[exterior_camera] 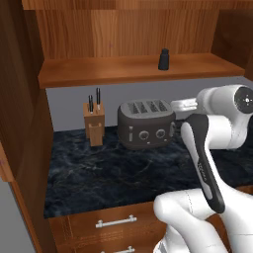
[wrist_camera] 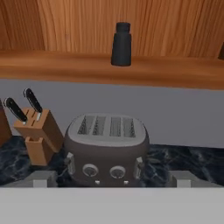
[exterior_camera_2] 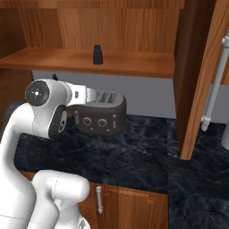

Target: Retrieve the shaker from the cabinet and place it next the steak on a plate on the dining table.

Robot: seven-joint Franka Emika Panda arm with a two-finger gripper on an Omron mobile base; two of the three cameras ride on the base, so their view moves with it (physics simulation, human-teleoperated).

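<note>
The shaker (exterior_camera: 163, 60) stands upright on the plank shelf of the cabinet (exterior_camera: 123, 71), upper right of centre in the left base view and top centre in the hand view, with the wood back panel behind it. Below the shelf, on the black marble counter (exterior_camera: 113, 173), a dark four-slot toaster (exterior_camera: 147, 123) sits directly under the shaker, and a wooden knife block (exterior_camera: 94, 123) with two black-handled knives stands just left of it, apart from it. The gripper (wrist_camera: 112, 179) has its jaws spread wide with nothing between them; its fingertips (wrist_camera: 43, 178) rise at the bottom of the hand view on either side of the toaster's front, well below the shaker. Drawer fronts with silver handles (exterior_camera: 116, 221) run along the counter's lower edge.
</note>
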